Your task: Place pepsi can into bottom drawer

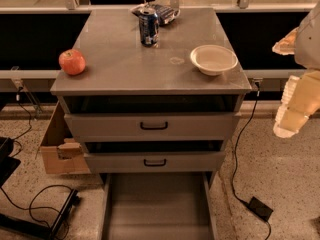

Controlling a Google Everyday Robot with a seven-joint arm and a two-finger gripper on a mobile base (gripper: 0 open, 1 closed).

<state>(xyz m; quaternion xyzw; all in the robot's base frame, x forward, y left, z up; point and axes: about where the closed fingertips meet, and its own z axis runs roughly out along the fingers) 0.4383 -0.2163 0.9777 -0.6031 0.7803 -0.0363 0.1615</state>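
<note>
Camera view: gripper hangs at the right edge, well apart from the pepsi can (its opening I cannot tell). Can upright at the bench back, bottom drawer open. Best reach over the bowl and grasp mid-can.

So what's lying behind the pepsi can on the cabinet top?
A dark blue snack bag; the pepsi can covers its near left part. The gripper hangs at the far right.

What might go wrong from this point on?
The gripper sits far right, off the cabinet; reaching the pepsi can may mean crossing the bowl and clipping it. The snack bag lies right behind the can and might get pushed. The can is upright and could tip before reaching the bottom drawer.
</note>
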